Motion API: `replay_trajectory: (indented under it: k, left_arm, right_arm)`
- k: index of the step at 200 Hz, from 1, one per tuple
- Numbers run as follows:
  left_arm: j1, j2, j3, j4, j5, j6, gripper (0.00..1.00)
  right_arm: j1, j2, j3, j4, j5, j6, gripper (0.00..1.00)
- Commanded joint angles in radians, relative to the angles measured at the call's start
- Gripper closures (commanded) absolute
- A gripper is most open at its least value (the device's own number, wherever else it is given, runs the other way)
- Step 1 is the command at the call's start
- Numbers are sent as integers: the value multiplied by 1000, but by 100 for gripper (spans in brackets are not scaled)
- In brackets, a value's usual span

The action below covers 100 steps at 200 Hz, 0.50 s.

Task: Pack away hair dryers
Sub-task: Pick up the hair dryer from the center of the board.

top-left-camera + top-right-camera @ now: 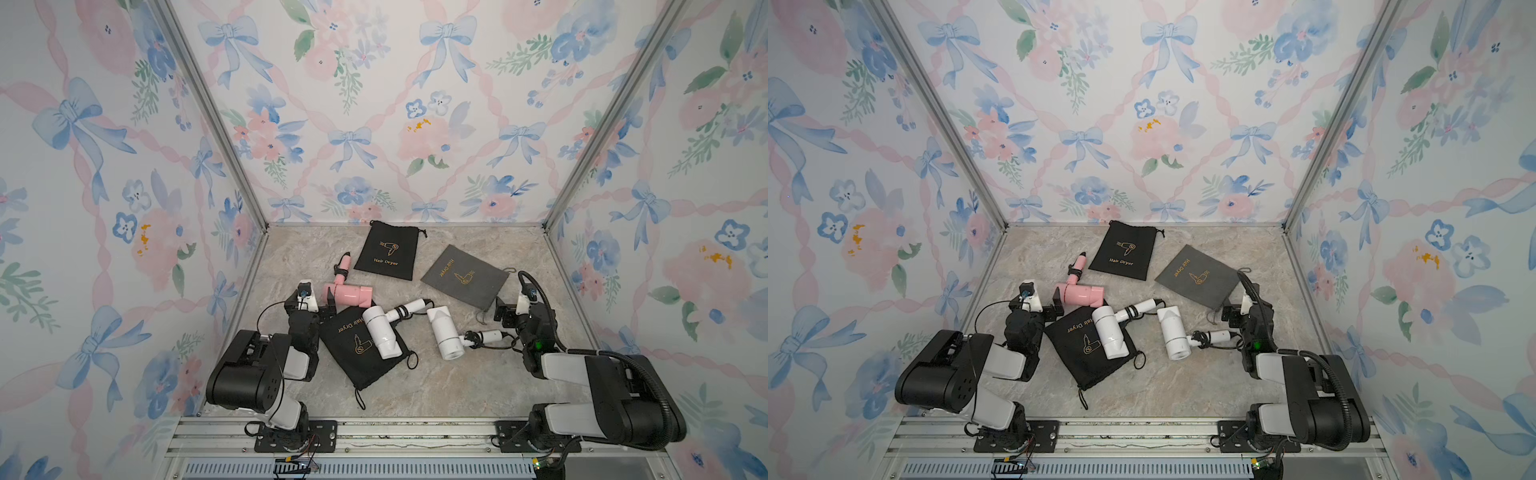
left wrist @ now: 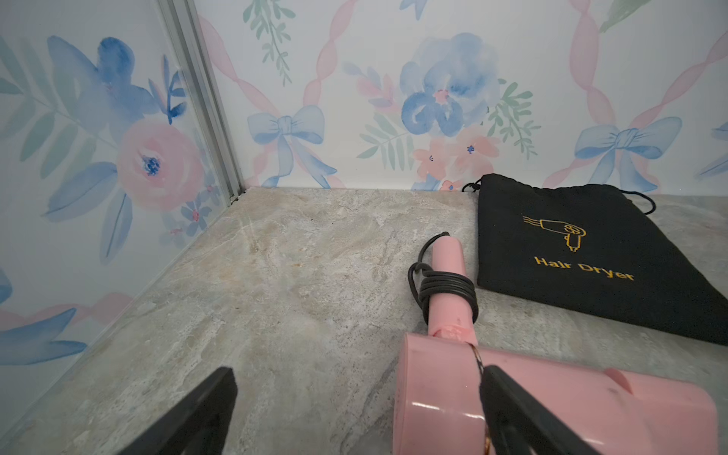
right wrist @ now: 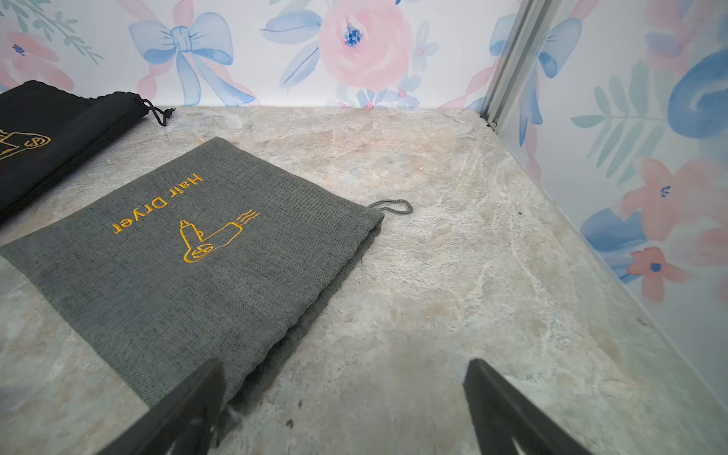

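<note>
1. Nothing is packed yet: you have all three dryers lying out on the tabletop [image 1: 457, 386], and the three pouches lie flat and look empty
2. The pink dryer [image 1: 348, 294] lies just beside the left gripper [image 2: 354, 409] and near the far black pouch [image 1: 388, 249]; its barrel runs side to side across the tabletop, and the handle, cord wound round it, joins at the end by the gripper and sticks out toward the back wall, so I judge the mouth faces the middle
3. The left white dryer [image 1: 380, 334] rests on top of the near black pouch [image 1: 349, 357], not in it; its barrel lies on a diagonal with the tapered nozzle toward the front rail, and the handle runs off to the right and back
4. The right white dryer [image 1: 442, 332] lies on bare tabletop between that pouch and the right arm; its barrel runs nearly front to back, nozzle toward the back wall, handle out toward the right arm
5. Your left gripper is spread wide and holds nothing; one finger [image 2: 508, 402] crosses the pink barrel's rear end in the wrist view, and you cannot tell whether it touches
6. Your right gripper [image 3: 346, 413] is also spread and empty, low over the tabletop at a corner of the grey pouch [image 1: 463, 276]
7. All of the work is left: three dryers to bag, and the pink one looks like the first candidate
</note>
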Motion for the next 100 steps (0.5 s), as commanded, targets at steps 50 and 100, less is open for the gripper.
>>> replay_trajectory:
  k: [50, 100]
  left_arm:
    - [-3, 1, 5, 23, 8, 6, 2]
    - [15, 3, 5, 22, 34, -7, 2]
  right_arm:
    - [7, 15, 11, 3, 13, 8, 3]
    - [8, 15, 11, 3, 13, 9, 3]
